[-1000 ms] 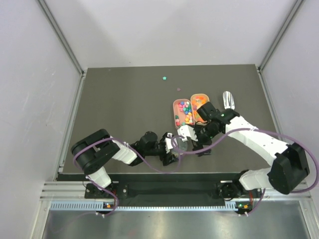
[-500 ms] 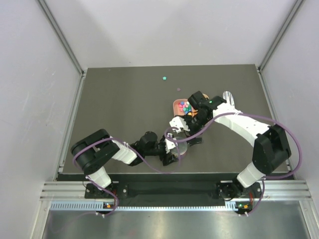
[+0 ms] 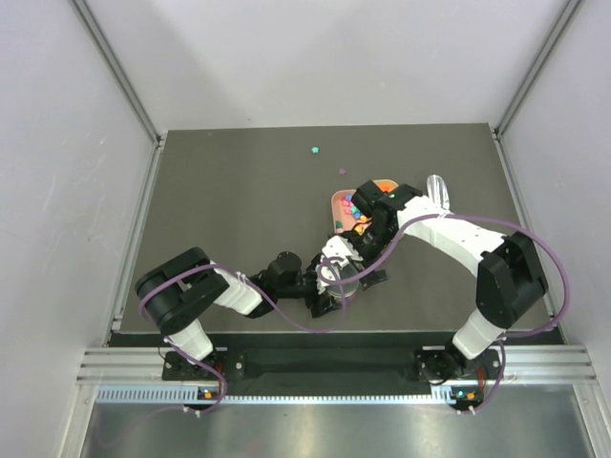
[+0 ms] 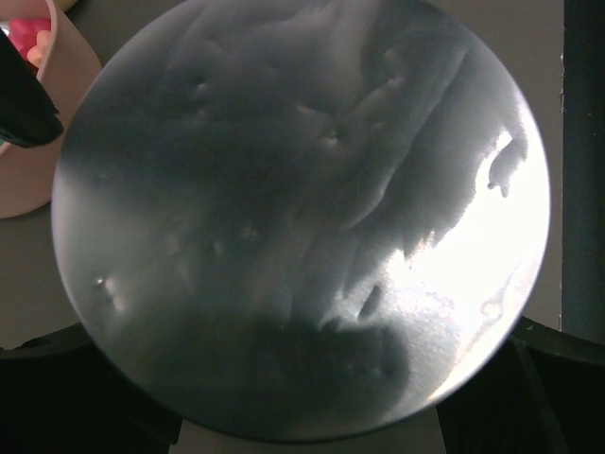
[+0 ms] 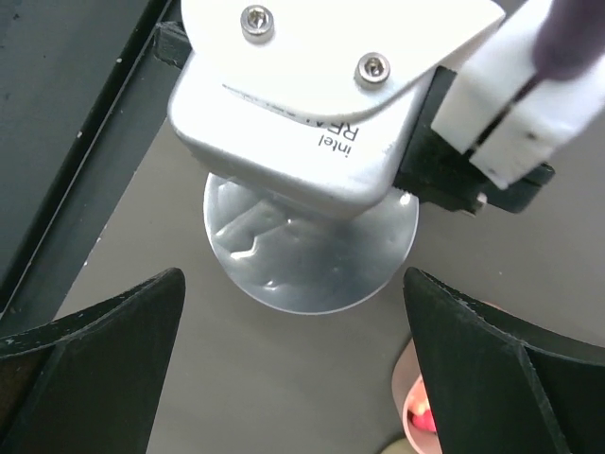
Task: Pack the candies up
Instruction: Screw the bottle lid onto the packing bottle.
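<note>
1. Right jaws: spread wide, nothing between the fingers. The right gripper (image 5: 293, 276) points down over the left arm's wrist camera (image 5: 312, 104) and the metal disc (image 4: 302, 218) beneath it.
2. Left jaws: spread wide. The left gripper (image 3: 336, 284) shows dark fingers (image 4: 85, 397) on either side of the disc's near edge, but the rim hides any contact.
3. The disc is round and shiny with wavy reflections. It fills most of the left wrist view.
4. The candies (image 3: 351, 203), in mixed bright colours, lie in a pink tray (image 3: 335, 205) just beyond the disc, partly covered by the right arm.
5. An orange tray (image 3: 385, 184) sits right of the pink one, mostly hidden behind the arm. Its contents are unclear.
6. Two strays lie on the table (image 3: 239, 210) farther back: a green candy (image 3: 314, 150) and a darker candy (image 3: 342, 172).
7. A metal scoop (image 3: 437, 187) lies right of the orange tray, apart from both grippers.
</note>
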{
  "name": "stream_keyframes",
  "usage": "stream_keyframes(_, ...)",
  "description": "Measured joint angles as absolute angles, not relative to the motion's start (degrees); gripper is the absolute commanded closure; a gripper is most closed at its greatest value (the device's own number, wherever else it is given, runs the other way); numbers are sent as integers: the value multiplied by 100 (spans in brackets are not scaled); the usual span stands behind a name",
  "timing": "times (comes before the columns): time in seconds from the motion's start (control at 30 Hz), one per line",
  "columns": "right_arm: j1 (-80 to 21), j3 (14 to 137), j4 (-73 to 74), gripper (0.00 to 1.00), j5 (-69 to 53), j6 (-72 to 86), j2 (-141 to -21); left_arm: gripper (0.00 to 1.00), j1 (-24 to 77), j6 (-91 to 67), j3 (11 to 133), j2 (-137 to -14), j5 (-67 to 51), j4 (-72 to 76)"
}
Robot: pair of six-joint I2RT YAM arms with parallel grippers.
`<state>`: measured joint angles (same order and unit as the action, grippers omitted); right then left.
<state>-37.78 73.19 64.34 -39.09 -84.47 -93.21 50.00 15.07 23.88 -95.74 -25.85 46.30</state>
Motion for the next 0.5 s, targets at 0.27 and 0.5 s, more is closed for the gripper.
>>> stream_keyframes(0.27, -3804, 7319, 6246, 3, -3911, -8431, -9515, 12, 4998, 1505, 2379, -9574, -2585, 4637)
stream_keyframes(0.5, -3804, 7319, 6069, 6, -3911, -8348, -9581, 12, 4995, 1503, 2379, -9574, -2587, 4637)
